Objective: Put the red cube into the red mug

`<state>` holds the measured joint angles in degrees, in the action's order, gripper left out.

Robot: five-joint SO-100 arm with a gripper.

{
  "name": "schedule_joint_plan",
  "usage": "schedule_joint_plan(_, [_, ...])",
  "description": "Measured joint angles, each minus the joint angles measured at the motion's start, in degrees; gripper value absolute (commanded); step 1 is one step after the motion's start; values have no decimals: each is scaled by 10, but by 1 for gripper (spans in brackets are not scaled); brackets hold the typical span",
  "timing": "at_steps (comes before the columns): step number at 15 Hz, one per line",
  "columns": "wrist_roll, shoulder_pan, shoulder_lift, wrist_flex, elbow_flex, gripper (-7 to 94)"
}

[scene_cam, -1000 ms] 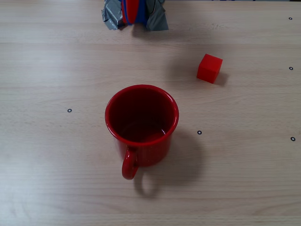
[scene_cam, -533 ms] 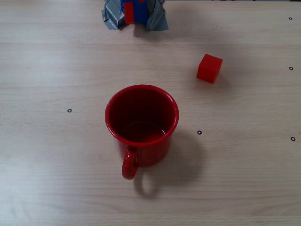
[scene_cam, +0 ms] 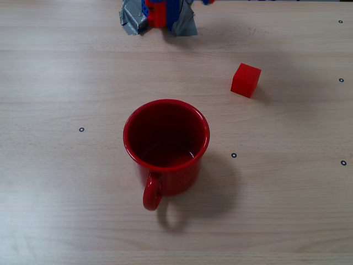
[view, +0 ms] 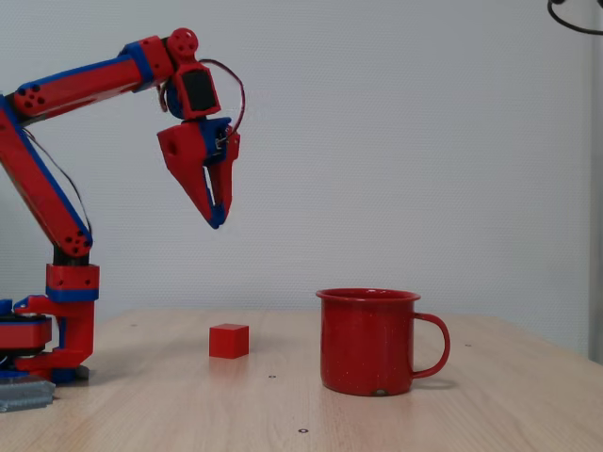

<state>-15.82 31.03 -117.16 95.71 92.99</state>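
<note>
The tabletop [scene_cam: 66, 210] is light wood with thin lines running across it. Small black ring marks [scene_cam: 81, 130] dot it. Behind it stands a plain white wall [view: 424, 141]. A dark cable [view: 575, 19] loops in the top corner.

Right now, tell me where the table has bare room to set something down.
In the overhead fixed view, bare wood lies left of the red mug, below its handle, and right of the red cube. The only crowded spot is the top edge by the arm's taped base.
</note>
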Motion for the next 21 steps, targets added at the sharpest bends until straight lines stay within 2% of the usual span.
schedule_joint_plan(9, [100,192,18,-103,145,0])
schedule_joint_plan(14, [99,196,160,-176,144,0])
schedule_joint_plan(15, [98,192,178,-187,143,3])
schedule_joint_plan(19, [104,151,186,-194,139,32])
schedule_joint_plan(21, [105,134,188,-193,139,38])
